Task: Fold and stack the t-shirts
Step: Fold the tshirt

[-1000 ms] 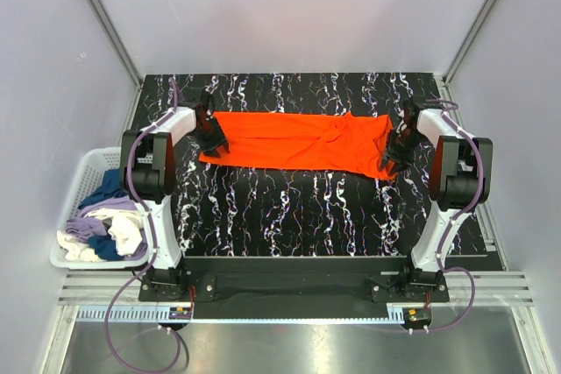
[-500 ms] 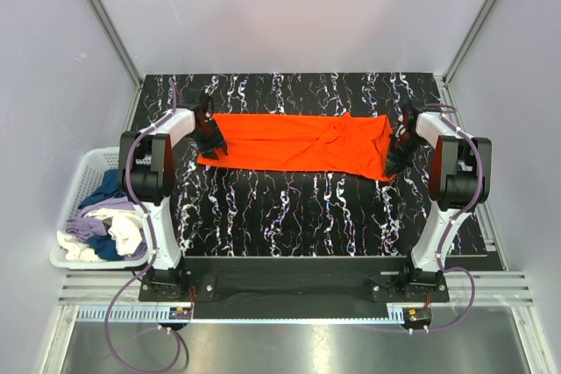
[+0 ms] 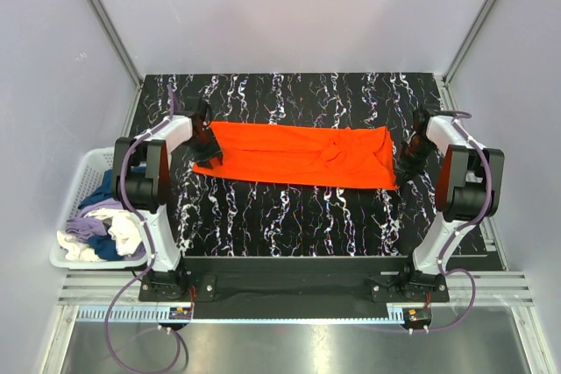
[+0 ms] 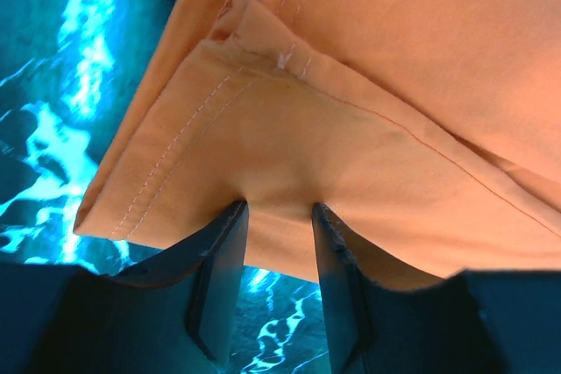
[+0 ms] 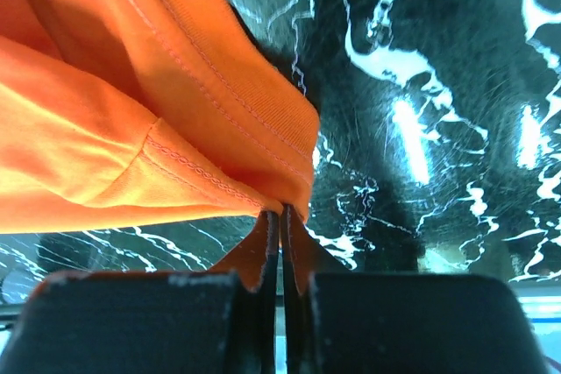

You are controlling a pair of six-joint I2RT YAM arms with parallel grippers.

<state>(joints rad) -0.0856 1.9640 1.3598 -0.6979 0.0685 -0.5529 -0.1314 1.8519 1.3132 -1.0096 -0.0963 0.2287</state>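
Note:
An orange t-shirt (image 3: pixel 294 153) lies stretched in a long band across the black marbled table (image 3: pixel 289 216). My left gripper (image 3: pixel 206 142) is at its left end. In the left wrist view the gripper (image 4: pixel 279 208) rests on the shirt near a folded, stitched edge, with the jaws a little apart. My right gripper (image 3: pixel 410 151) is at the shirt's right end. In the right wrist view it (image 5: pixel 280 210) is shut tight on the shirt's hem (image 5: pixel 175 129), just above the table.
A white basket (image 3: pixel 95 162) with several crumpled shirts in blue, lilac and cream stands off the table's left edge. Grey walls close in the back and both sides. The arm bases sit at the near edge.
Both grippers have moved outward, away from each other. The orange shirt is pulled longer and flatter between them, but its right end is still bunched.

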